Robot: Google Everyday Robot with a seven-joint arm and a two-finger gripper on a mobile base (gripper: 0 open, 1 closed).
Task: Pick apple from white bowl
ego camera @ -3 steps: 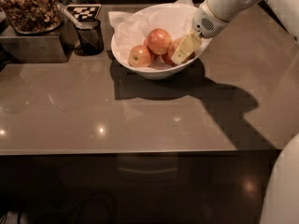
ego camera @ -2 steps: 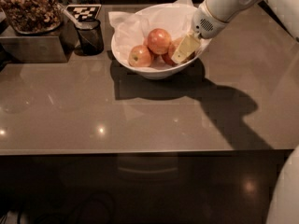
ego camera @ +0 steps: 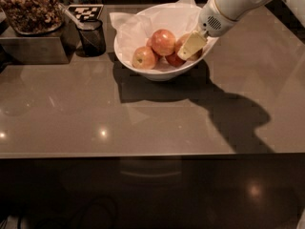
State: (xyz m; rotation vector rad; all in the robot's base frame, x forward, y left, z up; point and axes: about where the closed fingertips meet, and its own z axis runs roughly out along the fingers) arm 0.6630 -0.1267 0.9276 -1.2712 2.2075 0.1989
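In the camera view, the round orange-red apple (ego camera: 163, 42) is recorded lying among other apples in the large glossy white paper-lined bowl (ego camera: 157, 73), which stands on the brown bench (ego camera: 95, 109). The cream-tipped hand (ego camera: 191, 46) is positioned inside the bowl's right side, just beside that apple. It is closing.

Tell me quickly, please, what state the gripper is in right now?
The gripper is down in the white bowl, at its right side; it is closing on an apple.
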